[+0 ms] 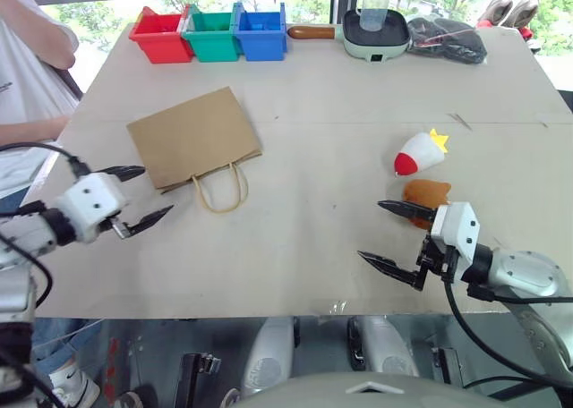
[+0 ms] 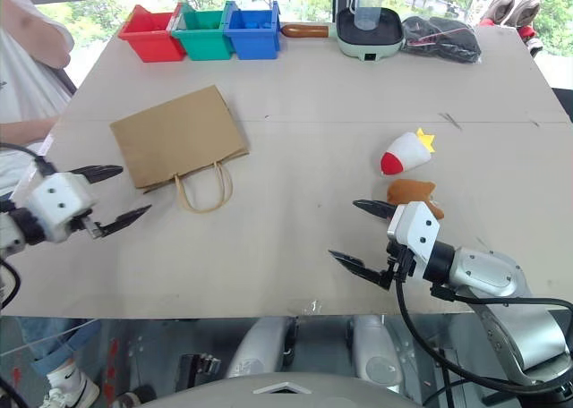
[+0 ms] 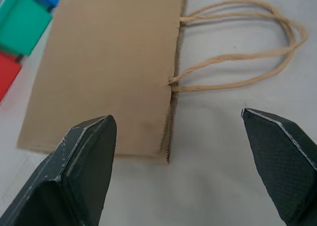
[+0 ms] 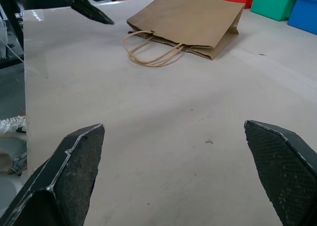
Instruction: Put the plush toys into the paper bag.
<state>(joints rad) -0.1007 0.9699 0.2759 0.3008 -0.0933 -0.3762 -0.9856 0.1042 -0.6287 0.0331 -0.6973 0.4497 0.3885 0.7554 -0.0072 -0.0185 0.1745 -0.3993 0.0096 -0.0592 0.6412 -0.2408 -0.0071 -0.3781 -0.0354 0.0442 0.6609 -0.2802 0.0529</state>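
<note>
Left eye view showed a beige table point(image 1: 313, 247) from above, with both arms reaching in over its near edge. At the left edge, the left gripper point(image 1: 143, 196) pointed toward the middle of the table, its two black fingers spread apart and holding nothing. Just beyond its tips lay the paper bag point(image 1: 192, 138), flat on its side, its loop handles facing the robot. On the right, the right gripper point(image 1: 385, 236) pointed to the left, fingers likewise wide apart and empty. The orange-brown plush toy point(image 1: 428, 193) sat just behind that gripper's white housing, and the white cone-shaped plush toy point(image 1: 419, 153), red-ended with a yellow tuft, lay a little farther back. Along the far edge stood a red bin point(image 1: 159, 37), a green bin point(image 1: 211, 35) and a blue bin point(image 1: 260, 32), then a small pale-green pan point(image 1: 376, 34) and a dark bundle point(image 1: 446, 39). A person in a white shirt point(image 1: 22, 77) sat at the far left. Left wrist view looked between open fingers point(image 3: 81, 161) at the bag's serrated mouth and handles. Right wrist view looked across bare tabletop between open fingers point(image 4: 74, 166) toward the bag, with the other gripper's tips to the left of it.
</note>
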